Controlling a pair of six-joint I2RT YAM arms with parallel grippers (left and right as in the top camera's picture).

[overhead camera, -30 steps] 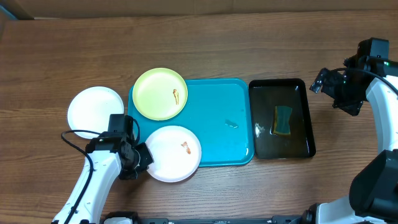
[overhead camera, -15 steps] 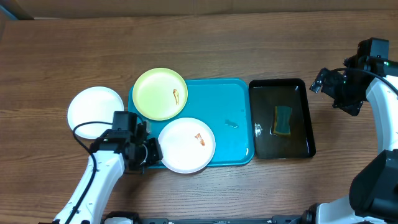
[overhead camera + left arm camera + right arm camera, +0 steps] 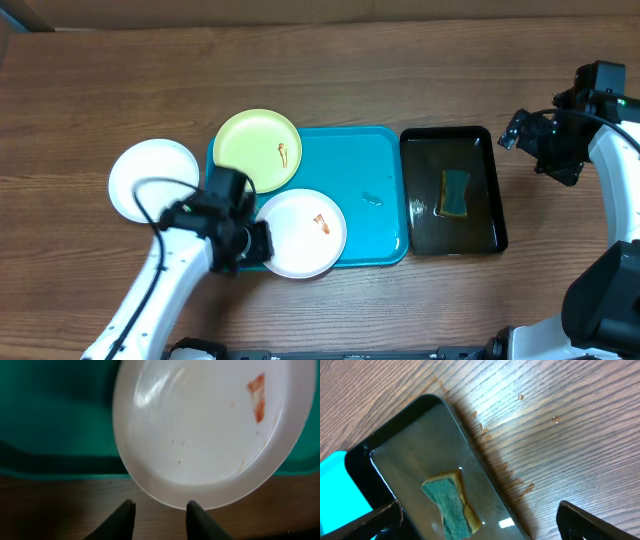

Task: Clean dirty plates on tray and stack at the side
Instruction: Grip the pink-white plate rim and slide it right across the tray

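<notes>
A white plate (image 3: 300, 233) with an orange smear lies at the front left of the turquoise tray (image 3: 360, 170), its near rim hanging over the tray's edge. In the left wrist view that plate (image 3: 200, 435) lies just beyond my left gripper (image 3: 160, 503), whose jaws stand apart with only table between them. Overhead, the left gripper (image 3: 250, 243) sits at the plate's left rim. A yellow-green plate (image 3: 258, 150) with a brown smear rests on the tray's back left corner. Another white plate (image 3: 150, 175) lies on the table to the left. My right gripper (image 3: 522, 135) hovers wide open off the black tray's right corner.
A black tray (image 3: 490, 140) holding water and a green-and-yellow sponge (image 3: 455, 192) stands right of the turquoise tray. In the right wrist view the sponge (image 3: 450, 505) lies between my spread fingers' line of sight, with brown splashes on the wood beside the black tray (image 3: 395, 430).
The smeared white plate slid right, further onto the tray. My left gripper then opened and let go of its rim, and the arm shifted right. The right arm has not moved.
</notes>
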